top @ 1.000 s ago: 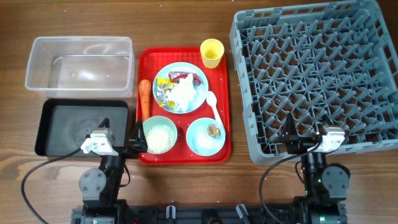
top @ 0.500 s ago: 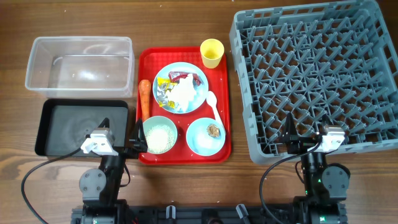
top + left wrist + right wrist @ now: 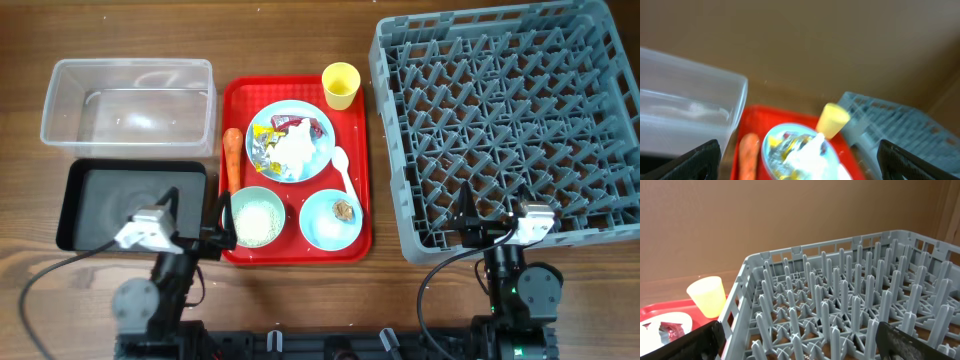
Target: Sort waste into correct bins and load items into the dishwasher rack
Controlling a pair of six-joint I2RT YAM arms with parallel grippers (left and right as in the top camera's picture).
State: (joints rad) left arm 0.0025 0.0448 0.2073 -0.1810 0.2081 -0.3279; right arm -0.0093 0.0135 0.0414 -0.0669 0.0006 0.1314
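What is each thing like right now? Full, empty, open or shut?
clear tub, empty
black tray, empty
rack, empty
yellow cup, upright
plate, piled with tissue and wrappers
green bowl, holding rice
blue bowl, holding brown lump
carrot, lying on red tray
left gripper, open
right gripper, open

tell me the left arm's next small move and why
Probably ease the left gripper up and forward over the red tray. Its jaws are open and empty, the carrot lies loose along the red tray's left edge, closest to that arm, and the tub and black tray sit just left of it.
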